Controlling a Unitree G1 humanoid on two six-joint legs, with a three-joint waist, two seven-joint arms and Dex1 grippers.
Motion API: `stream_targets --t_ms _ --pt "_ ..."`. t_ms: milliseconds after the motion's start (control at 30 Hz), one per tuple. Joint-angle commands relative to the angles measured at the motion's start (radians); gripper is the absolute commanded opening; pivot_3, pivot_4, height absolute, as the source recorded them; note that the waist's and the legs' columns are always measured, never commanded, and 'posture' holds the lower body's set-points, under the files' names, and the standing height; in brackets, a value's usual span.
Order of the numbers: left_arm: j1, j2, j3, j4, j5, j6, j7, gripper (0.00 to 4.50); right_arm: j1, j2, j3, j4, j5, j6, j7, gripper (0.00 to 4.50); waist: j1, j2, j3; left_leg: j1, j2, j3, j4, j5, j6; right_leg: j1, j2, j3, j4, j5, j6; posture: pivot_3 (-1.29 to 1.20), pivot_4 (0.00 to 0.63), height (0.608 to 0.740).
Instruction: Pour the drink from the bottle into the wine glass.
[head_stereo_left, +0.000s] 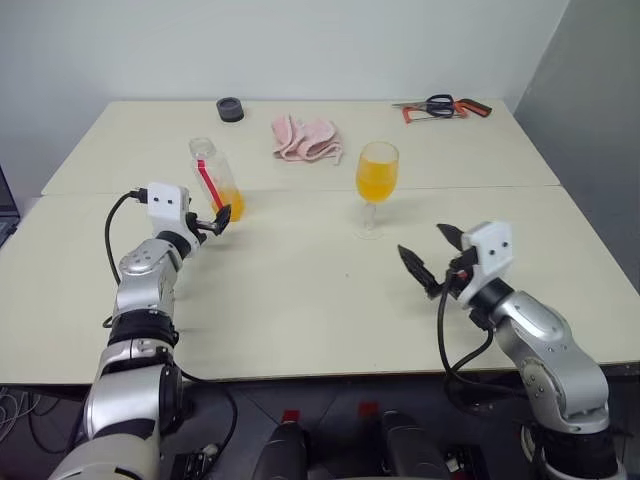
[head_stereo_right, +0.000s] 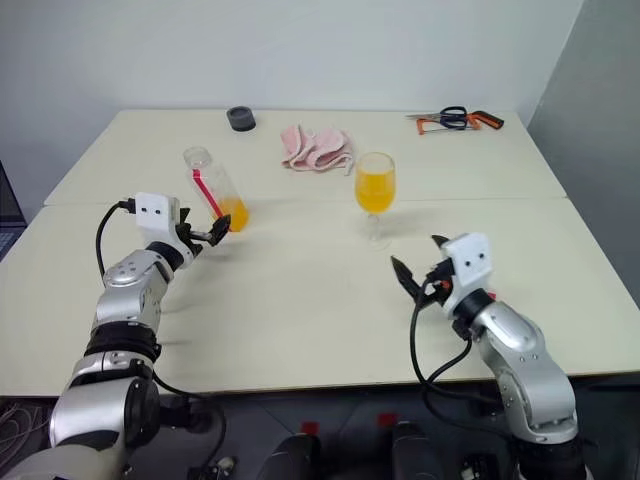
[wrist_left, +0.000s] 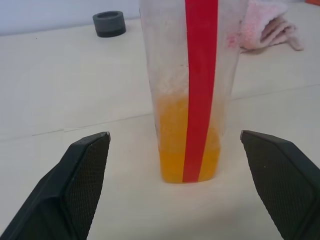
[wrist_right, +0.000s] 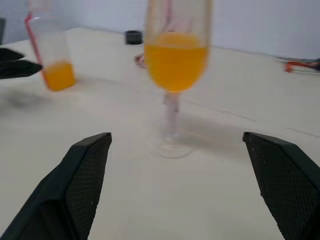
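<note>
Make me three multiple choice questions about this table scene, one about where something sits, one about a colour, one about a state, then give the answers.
1. Where does the pink cloth lie?
A. behind the bottle and glass, toward the table's far edge
B. under the wine glass
C. at the table's near edge

2. What colour is the strip on the bottle?
A. blue
B. red
C. green

3. How is the left gripper?
A. shut on the bottle
B. shut on the cloth
C. open, off the bottle

Answers: 1 A, the cloth sits beyond the wine glass near the far edge. 2 B, the left wrist view shows a red strip down the bottle. 3 C, its fingers stand wide on either side, with bare table between them and the bottle.
</note>
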Motion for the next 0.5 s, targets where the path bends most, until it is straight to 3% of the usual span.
stream_targets --t_ms 33,233,500 --pt "0.064 -0.014 0.030 -0.179 -0.048 0.035 0.019 4.46 0.057 0.064 -0.035 0.014 -0.032 -0.160 -0.057 4.50 0.000 0.000 0.000 0.000 0.000 0.000 0.000 0.000 0.000 0.000 0.000 0.000 0.000 0.000 0.000 0.00 0.150 0.740" --pt "0.241 -0.070 0.022 -0.442 -0.092 0.133 0.051 4.46 0.161 0.148 -0.022 0.115 -0.115 -0.349 -0.122 4.50 0.001 0.000 -0.001 0.001 0.000 0.001 -0.001 0.000 0.000 0.001 0.000 0.002 -0.001 0.000 0.000 0.00 0.150 0.740" --pt "0.295 -0.095 0.021 -0.535 -0.096 0.178 0.084 4.46 0.121 0.153 -0.006 0.149 -0.114 -0.373 -0.110 4.50 0.004 0.000 -0.001 0.003 0.001 0.001 -0.001 0.000 0.000 0.002 0.001 0.001 -0.001 0.000 0.000 0.00 0.150 0.740"
